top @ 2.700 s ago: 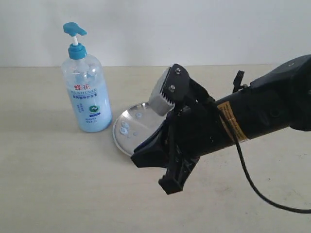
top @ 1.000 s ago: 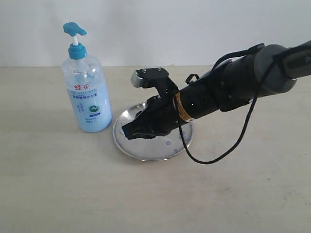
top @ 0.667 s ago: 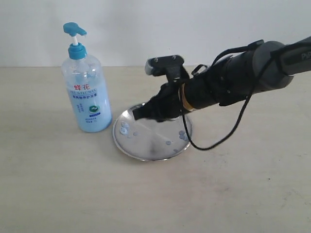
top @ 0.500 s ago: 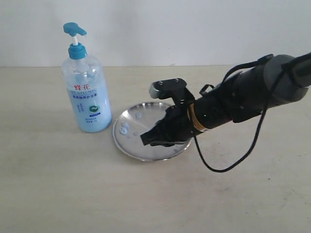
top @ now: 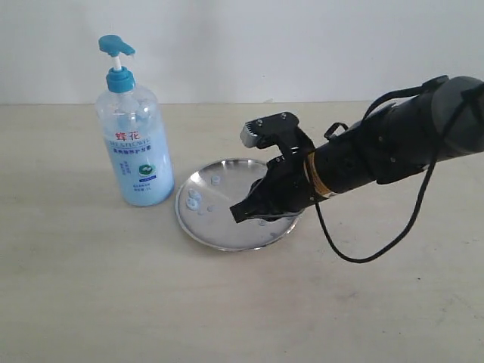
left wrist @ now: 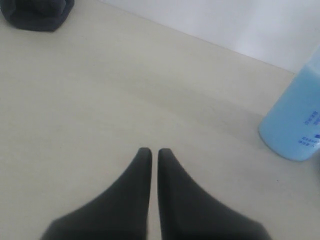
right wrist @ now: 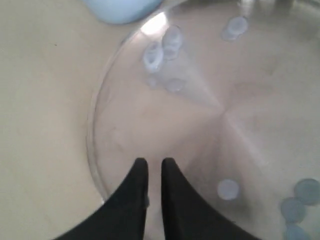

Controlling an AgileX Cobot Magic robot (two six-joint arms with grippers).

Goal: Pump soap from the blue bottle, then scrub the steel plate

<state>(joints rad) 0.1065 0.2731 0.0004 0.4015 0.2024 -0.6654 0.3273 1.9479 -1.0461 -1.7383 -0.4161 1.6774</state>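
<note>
- The pale table (top: 113,302) fills the lower half of the exterior view, bare in the foreground.
- The steel plate (top: 212,227) lies flat on the table just left of the frame's centre. Drops of soap (top: 194,200) sit on its left part, with more near its right rim.
- The right gripper (top: 246,213) reaches in from the right edge of the frame, angled down over the plate's middle. Whether its tips touch the metal cannot be told.
- In the right wrist view the right gripper (right wrist: 151,162) has its fingers drawn together with only a thin slit between them, holding nothing. Beyond them lie the plate (right wrist: 200,115) and soap drops (right wrist: 160,50).
- A black cable (top: 386,242) loops down from the arm to the table at the right.
- The blue bottle (top: 136,151) stands upright at the left, just beside the plate's rim, its pump head in the upper left.
- The left gripper (left wrist: 150,152) has its jaws nearly closed and empty above bare table, the bottle (left wrist: 295,130) nearby.
- A white wall (top: 302,45) closes the back.
</note>
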